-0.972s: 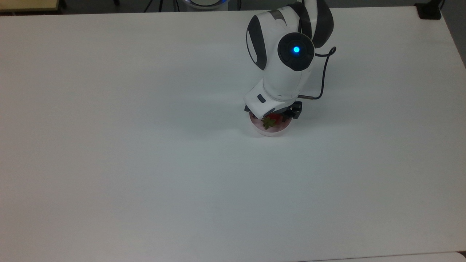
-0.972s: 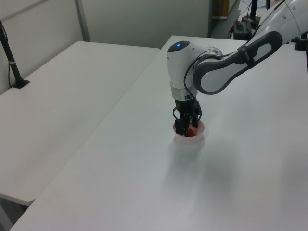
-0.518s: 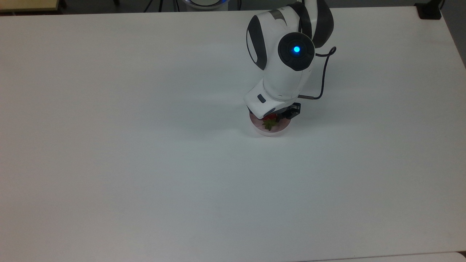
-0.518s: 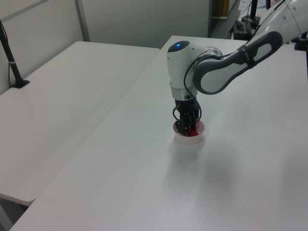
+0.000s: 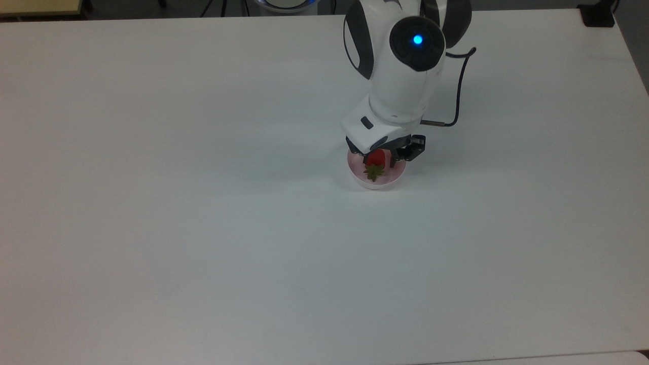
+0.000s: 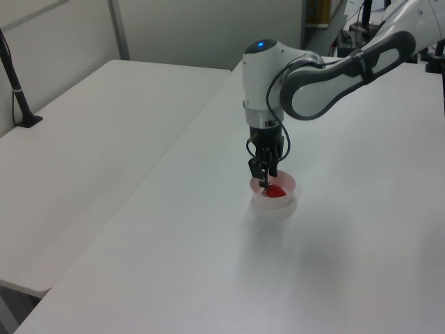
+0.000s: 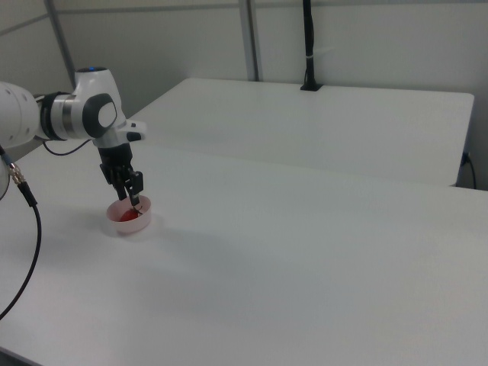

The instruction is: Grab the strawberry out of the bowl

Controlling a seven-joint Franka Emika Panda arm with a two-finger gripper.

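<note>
White table [image 5: 203, 228] is spreading wide across the top view.

Pale pink bowl [image 5: 376, 180] is sitting right of the top view's centre, at about 3 o'clock from the middle. In the left view the bowl [image 6: 275, 203] is resting flat on the table [image 6: 208, 264]; in the right view the bowl [image 7: 130, 217] is lying toward 9 o'clock.

Strawberry [image 5: 375, 161] is lying in the bowl, green cap pointing toward 6 o'clock in the top view. Red body [image 6: 275, 190] is showing inside the bowl in the left view.

Gripper [image 5: 381, 158] is holding nothing, its dark fingers [image 5: 393, 159] part open above the strawberry, pointing straight down; gripper [image 6: 265, 182], gripper [image 7: 135, 203].

White arm [image 5: 400, 66] is rising toward 12 o'clock, blue light [image 5: 417, 39] glowing, black cable [image 5: 459, 86] looping at its 3 o'clock side.
</note>
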